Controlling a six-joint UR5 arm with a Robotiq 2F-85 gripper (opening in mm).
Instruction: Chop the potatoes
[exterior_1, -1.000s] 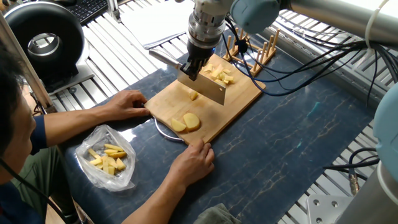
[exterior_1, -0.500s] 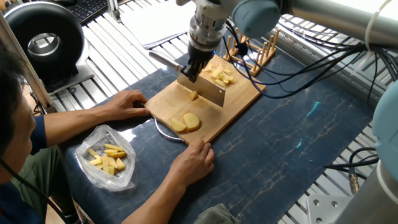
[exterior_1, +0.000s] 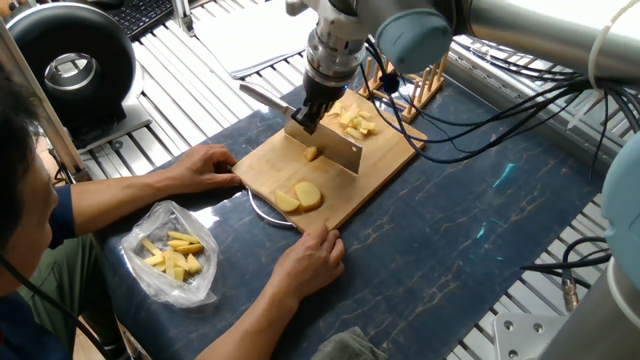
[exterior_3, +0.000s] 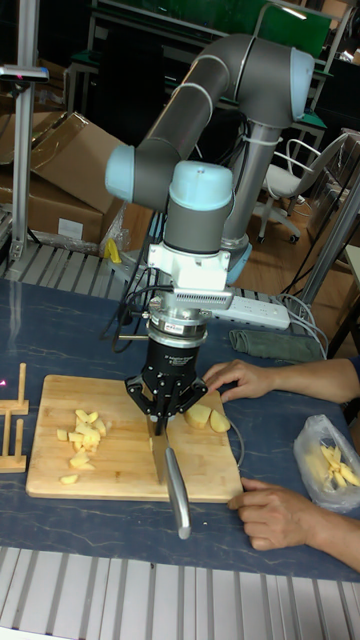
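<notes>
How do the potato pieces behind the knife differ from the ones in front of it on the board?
The chopped pile beyond the knife is many small chunks, heaped loosely; the uncut slices near the board's front edge are two larger rounded pieces lying flat, side by side. The pile sits at the far end, away from the person's hands; the slices lie close to them. Both are pale yellow and peeled, resting on the same board.

The potatoes (exterior_1: 353, 123) are pale yellow, on a light tan wooden board (exterior_1: 383, 161) with faint grain; the knife (exterior_1: 330, 141) has a grey steel blade; the gripper (exterior_3: 165, 409) is black under a silver collar; the arm (exterior_3: 203, 92) is grey with light-blue caps; the tabletop (exterior_1: 470, 250) is dark navy, veined with pale marbling; the bag (exterior_1: 172, 252) is clear plastic.
</notes>
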